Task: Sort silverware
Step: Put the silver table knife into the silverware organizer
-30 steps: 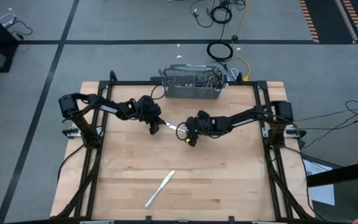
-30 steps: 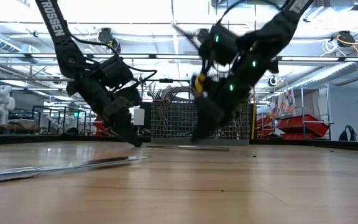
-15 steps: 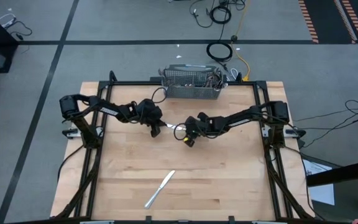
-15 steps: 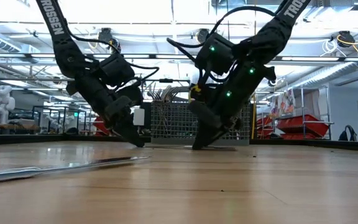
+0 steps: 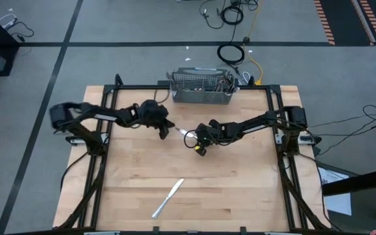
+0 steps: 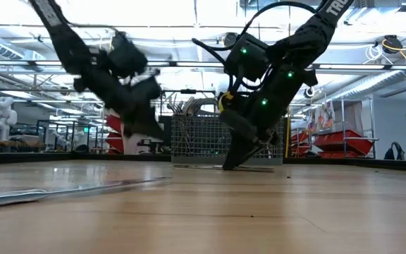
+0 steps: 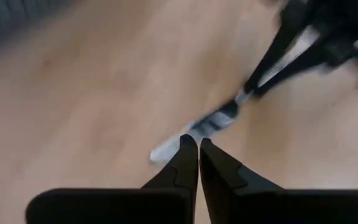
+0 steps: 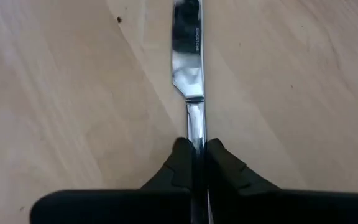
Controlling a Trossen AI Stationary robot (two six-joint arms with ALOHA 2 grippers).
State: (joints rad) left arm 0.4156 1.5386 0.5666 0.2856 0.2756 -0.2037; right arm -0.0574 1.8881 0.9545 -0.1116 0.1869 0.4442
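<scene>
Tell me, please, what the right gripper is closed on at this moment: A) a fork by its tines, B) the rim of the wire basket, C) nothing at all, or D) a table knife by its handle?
D. In the right wrist view, the right gripper has its fingers pinched on the handle of a table knife, whose blade lies flat on the wooden table beyond the fingertips.

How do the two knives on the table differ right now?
The knife by the grippers lies mid-table with the right gripper shut on its handle; the front knife lies loose near the table's front edge, nothing touching it. Both are silver table knives lying flat on the wood.
</scene>
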